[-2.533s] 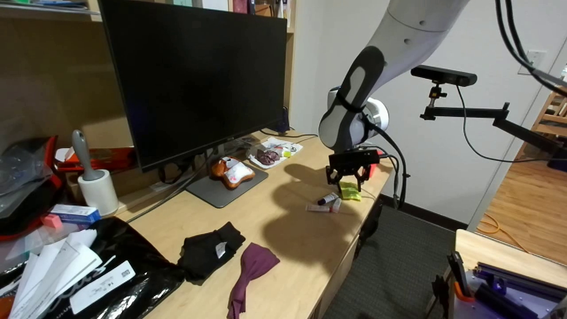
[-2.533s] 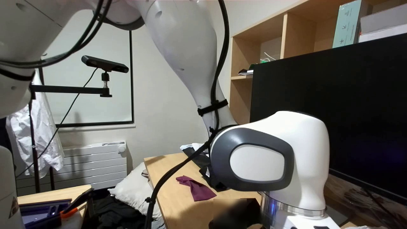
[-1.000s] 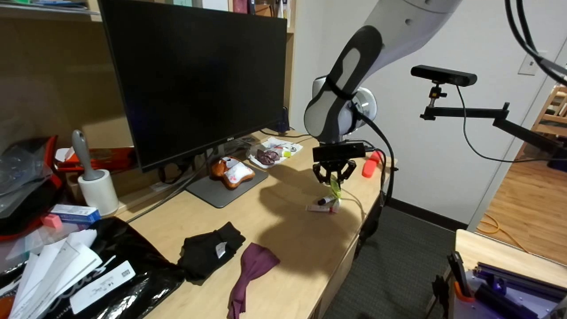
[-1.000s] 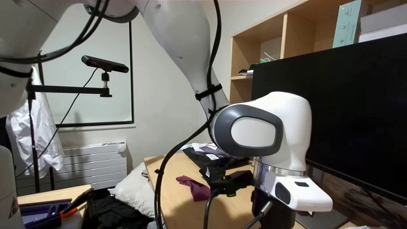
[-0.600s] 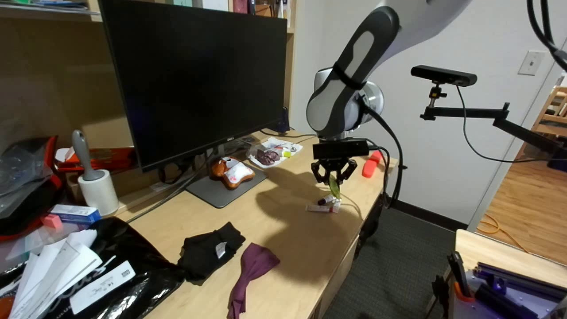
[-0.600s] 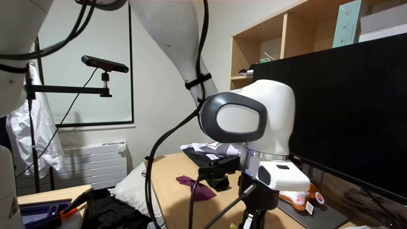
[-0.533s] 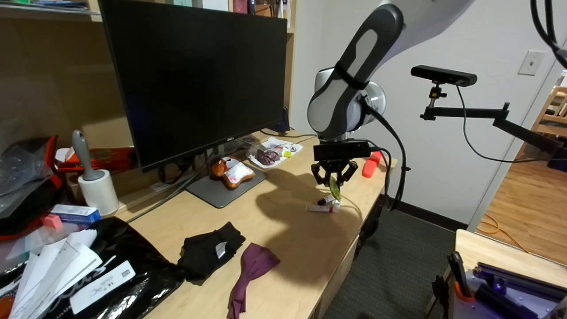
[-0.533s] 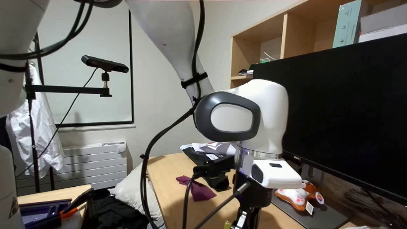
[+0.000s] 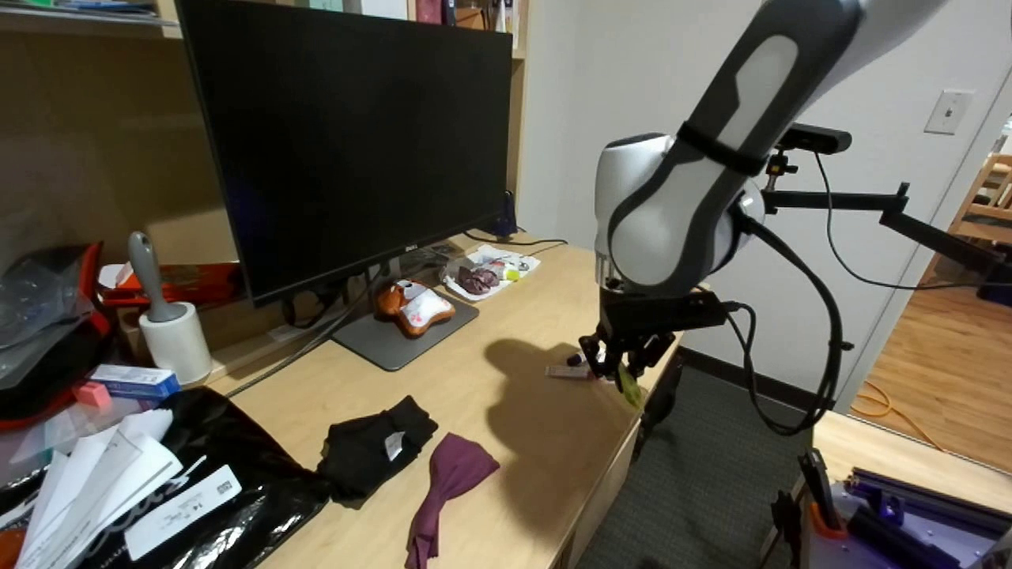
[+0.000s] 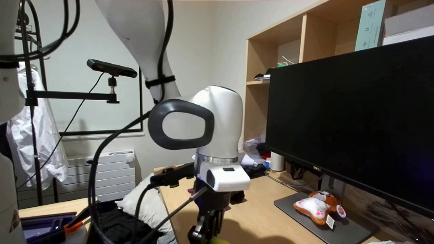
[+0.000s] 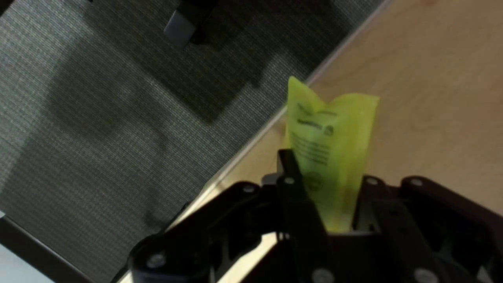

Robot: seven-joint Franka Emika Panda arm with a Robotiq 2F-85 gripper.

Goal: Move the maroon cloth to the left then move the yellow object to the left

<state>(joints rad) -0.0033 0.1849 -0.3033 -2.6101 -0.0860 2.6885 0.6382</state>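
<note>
The yellow object (image 11: 332,133), a thin packet with dark print, stands up between the fingers of my gripper (image 11: 326,169) in the wrist view. Both fingers press in at its sides, and its upper end spreads beyond them. An exterior view shows the gripper (image 9: 621,370) near the desk's front edge, the yellow object (image 9: 630,387) hanging tilted below it. The maroon cloth (image 9: 455,478) lies gathered on the desk, nearer that camera and apart from the gripper. Elsewhere the arm hides most of the maroon cloth (image 10: 228,207), leaving small bits visible.
Small tubes (image 9: 568,371) lie beside the gripper. A black cloth (image 9: 378,450) rests next to the maroon one. The monitor (image 9: 348,142) and a plush toy (image 9: 415,307) on its stand line the back. Past the desk edge (image 11: 255,141) is carpeted floor.
The yellow object lay on the desk under the gripper; it has been taken hold of and lifted. In the last half second the arm has carried it toward the desk's front edge.
</note>
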